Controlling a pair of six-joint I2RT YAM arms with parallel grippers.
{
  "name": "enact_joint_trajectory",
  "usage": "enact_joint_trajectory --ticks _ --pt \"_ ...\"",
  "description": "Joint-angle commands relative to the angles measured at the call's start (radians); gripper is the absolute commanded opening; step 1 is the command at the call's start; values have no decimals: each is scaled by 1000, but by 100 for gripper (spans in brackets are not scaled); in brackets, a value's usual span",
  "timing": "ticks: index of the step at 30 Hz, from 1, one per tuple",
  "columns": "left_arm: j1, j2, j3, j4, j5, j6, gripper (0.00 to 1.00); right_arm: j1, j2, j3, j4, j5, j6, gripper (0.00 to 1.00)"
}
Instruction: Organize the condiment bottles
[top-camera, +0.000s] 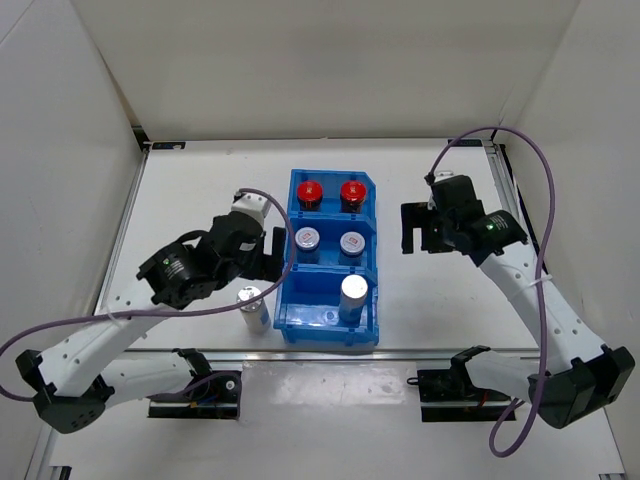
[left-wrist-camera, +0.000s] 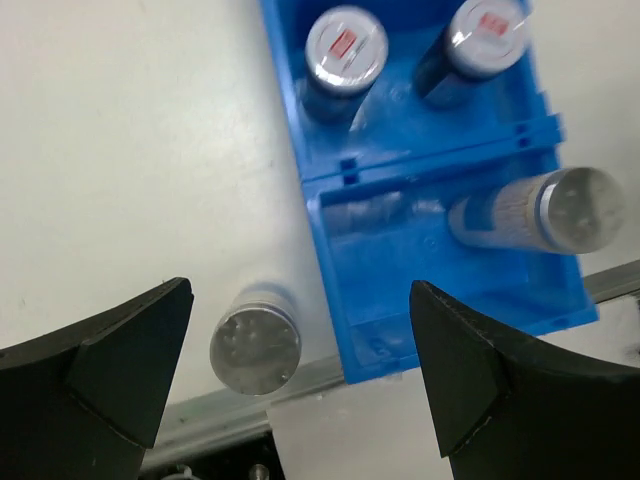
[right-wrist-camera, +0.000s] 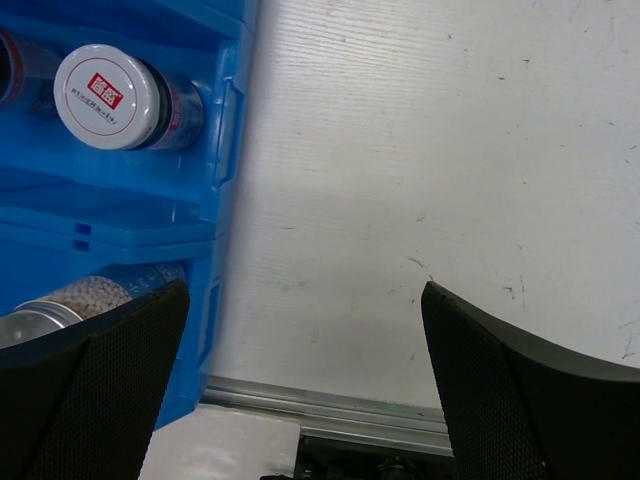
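Sitting between the two arms, the blue bin (top-camera: 330, 337) has three compartments in a row, and five of the six condiment bottles stand upright inside it. The bin's far compartment holds the left red-capped bottle (top-camera: 309, 190) and the right red-capped bottle (top-camera: 351, 192), both dark brown and side by side. The bin's middle compartment holds the left grey-lidded bottle (top-camera: 307, 240) and the right grey-lidded bottle (top-camera: 352, 243). Each lid carries a small red rectangle with white characters that I cannot read, and the right one shows a white and red label on its side. The bin's near compartment has only the inner silver-capped bottle (top-camera: 352, 293), set against its right side. Pale grains show through the clear wall of that bottle, above a blue band. The outer silver-capped bottle (top-camera: 250, 305) is on the table (top-camera: 200, 200) just beside the bin's left wall. It is level with the near compartment and stands apart from the plastic; its label looks blue, with no wording I can make out. The left gripper (top-camera: 272, 250) hangs by the bin's left wall with its jaws spread wide and nothing in them. The right gripper (top-camera: 415, 232) hangs to the right of the bin, level with the middle compartment, equally wide open and empty.
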Motion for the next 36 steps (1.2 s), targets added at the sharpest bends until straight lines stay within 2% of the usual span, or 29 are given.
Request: enact_joint_trajectory --ticks 1,4,11,18,20,21,23,26,29,30,31,33,36 --pt "86 35 -59 -51 57 -127 100 -6 6 4 43 -39 -9 100" --pt "184 79 -96 -77 132 -150 100 -6 15 4 43 -50 -18 100" --pt "290 58 -197 -36 265 -170 100 -6 37 4 43 -79 -18 100" --pt "338 68 -277 -50 403 -147 100 -6 49 -42 63 -99 -9 100" --pt "349 69 -297 -50 442 -136 96 -6 59 -52 63 -123 -9 100" --pt "349 79 -308 -63 442 -136 91 -6 60 -62 75 -123 0 100" --pt "349 79 -317 -76 442 -147 88 -6 60 -75 86 -123 0 100" --pt "349 36 -317 -85 442 -167 71 -6 69 -84 96 -133 11 100" --pt "349 16 -273 -146 356 -226 30 -6 69 -95 96 -142 11 100" --pt "349 16 -238 -180 277 -248 18 -6 60 -95 96 -142 11 100" --pt "349 27 -193 -216 238 -292 11 -6 60 -95 86 -142 20 100" --pt "349 41 -42 -286 157 -305 11 -6 60 -104 86 -142 20 100" --pt "291 87 144 -281 108 -297 11 -6 60 -95 68 -142 20 100"
